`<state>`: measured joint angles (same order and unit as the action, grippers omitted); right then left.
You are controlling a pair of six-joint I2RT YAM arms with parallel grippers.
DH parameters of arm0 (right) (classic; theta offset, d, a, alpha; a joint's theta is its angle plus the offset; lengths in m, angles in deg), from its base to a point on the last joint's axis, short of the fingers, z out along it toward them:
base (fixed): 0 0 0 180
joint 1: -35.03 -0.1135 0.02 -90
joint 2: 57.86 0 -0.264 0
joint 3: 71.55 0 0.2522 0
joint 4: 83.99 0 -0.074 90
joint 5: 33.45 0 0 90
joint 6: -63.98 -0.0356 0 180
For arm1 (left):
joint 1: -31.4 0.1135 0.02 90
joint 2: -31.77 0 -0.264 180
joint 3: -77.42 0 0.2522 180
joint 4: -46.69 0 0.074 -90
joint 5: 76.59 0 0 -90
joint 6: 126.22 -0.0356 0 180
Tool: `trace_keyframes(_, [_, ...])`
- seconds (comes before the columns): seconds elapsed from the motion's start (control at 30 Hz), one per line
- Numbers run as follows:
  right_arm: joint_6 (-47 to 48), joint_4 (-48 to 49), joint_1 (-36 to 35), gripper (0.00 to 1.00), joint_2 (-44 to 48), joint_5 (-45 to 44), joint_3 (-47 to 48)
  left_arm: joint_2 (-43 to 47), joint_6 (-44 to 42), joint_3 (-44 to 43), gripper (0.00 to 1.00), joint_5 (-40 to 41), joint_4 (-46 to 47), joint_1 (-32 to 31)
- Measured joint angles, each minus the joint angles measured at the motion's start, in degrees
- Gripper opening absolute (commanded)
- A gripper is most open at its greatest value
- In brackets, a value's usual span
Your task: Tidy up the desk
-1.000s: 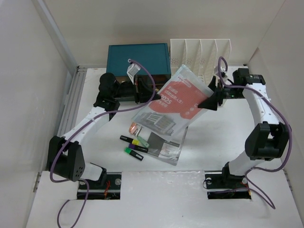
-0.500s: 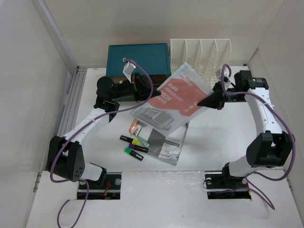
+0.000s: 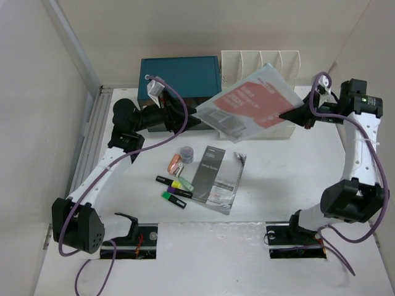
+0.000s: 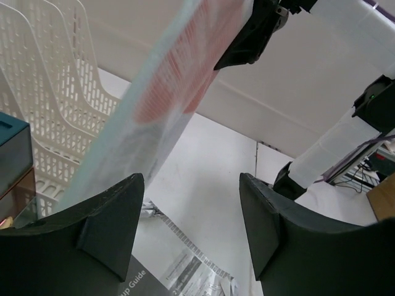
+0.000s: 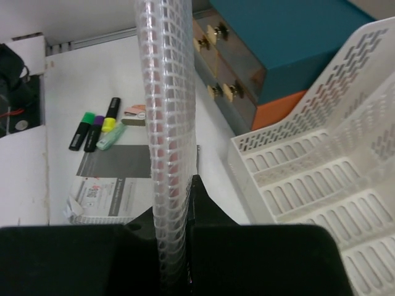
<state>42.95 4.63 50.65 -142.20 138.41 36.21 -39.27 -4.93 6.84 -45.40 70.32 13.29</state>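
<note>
My right gripper (image 3: 301,117) pinches the mesh pouch (image 3: 250,105) by its right end, above the desk (image 3: 284,185); its long axis runs leftward toward my open, empty left gripper (image 4: 190,203), and the file rack (image 3: 259,61) sits seemingly just behind it

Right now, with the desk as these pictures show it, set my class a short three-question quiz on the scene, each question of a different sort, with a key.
1. True or false: the right fingers are shut on the mesh pouch, which is held up off the desk.
2. What lies on the desk next to the highlighters? A) a grey booklet B) a mug C) scissors
3. Fill the gap: the left fingers stand ____.
Key: 1 true; 2 A; 3 open.
</note>
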Motion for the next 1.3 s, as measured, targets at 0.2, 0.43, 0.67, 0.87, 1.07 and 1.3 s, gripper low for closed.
trace_keyframes(0.2, [-1.6, 0.0, 5.5, 0.00, 1.4, -0.2, 4.2, 4.2, -4.5, -1.0, 0.61, 2.1, -7.1, 1.0])
trace_keyframes(0.43, [-2.8, -0.1, 11.0, 0.00, 5.2, -0.2, 9.7, 10.7, -8.1, -1.3, 0.61, 4.5, -13.4, 1.0])
trace_keyframes(0.67, [-3.2, -0.3, 16.0, 0.00, 5.8, 0.0, 16.8, 20.9, -10.1, 4.8, 0.62, 6.1, -15.8, 1.0])
trace_keyframes(0.87, [-3.3, -0.5, 16.3, 0.00, 2.4, 0.2, 23.9, 22.9, -12.2, 7.4, 0.62, 7.3, -19.9, 1.0])
trace_keyframes(1.07, [-8.8, 2.4, 16.3, 0.00, -0.1, 0.3, 34.0, 22.9, -13.3, 7.6, 0.62, 8.1, -21.9, 1.0])
trace_keyframes(1.3, [-44.0, 44.7, 11.6, 0.00, 14.6, -6.4, 16.4, 23.1, -13.2, 8.1, 0.62, 8.3, -21.5, 1.0])
